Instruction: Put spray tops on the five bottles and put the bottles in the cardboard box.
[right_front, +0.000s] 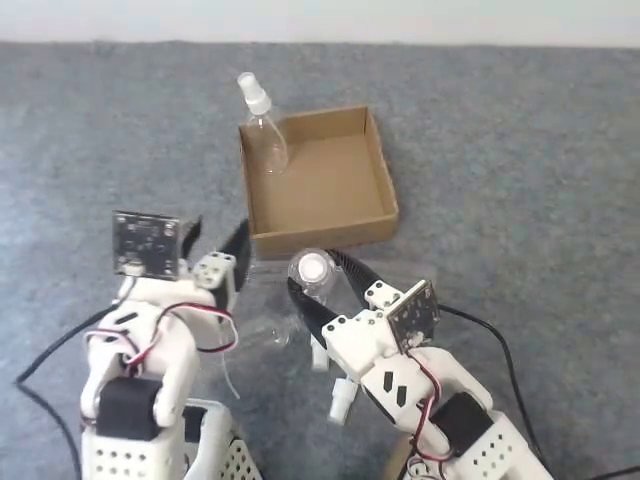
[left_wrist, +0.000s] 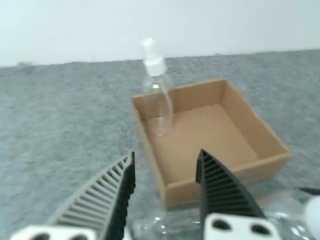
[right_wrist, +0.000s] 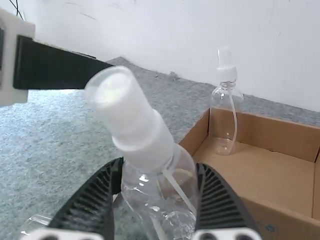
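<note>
Clear bottle, white spray top fitted

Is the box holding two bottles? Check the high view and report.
No: one bottle stands in a corner of the box; the second bottle is in the right gripper, outside it.

Table cover is a mottled grey-blue, kinda speckled like carpet, and the wall behind is plain white. Cardboard box is flat tan-brown all over. Bottle in the box is see-through with a white spray top. The nearer bottle is clear too, with a frosted white cap. Both arms are white plastic. Left gripper and right gripper have black ribbed fingers. Red and black wires loop over the left arm. White base is dotted with holes.
</note>
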